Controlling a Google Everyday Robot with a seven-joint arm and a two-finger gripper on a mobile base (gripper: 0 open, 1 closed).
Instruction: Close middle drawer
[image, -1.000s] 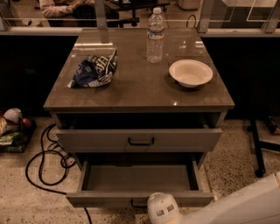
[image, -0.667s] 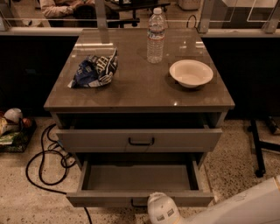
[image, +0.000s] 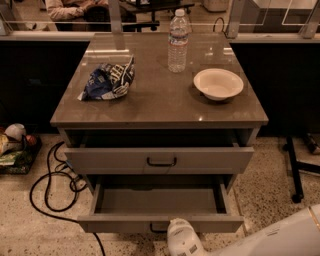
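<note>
Dim, brownish light, falling mostly from above and from the far side.

The tabletop (image: 150, 102) shows pale streaks of glare along its far edge and a small bright spot near its front rim. The bottle (image: 178, 42) and the bowl (image: 218, 84) catch the most light, and the bowl lays a thin shadow under its rim. Deep shadow fills the gap beneath the tabletop and the back of the middle drawer (image: 160, 202), under the top drawer (image: 125, 161). The gripper (image: 181, 239), at the bottom edge just in front of the middle drawer, glows pale. Either side of the cabinet falls to near black above the speckled floor (image: 270, 195).
</note>
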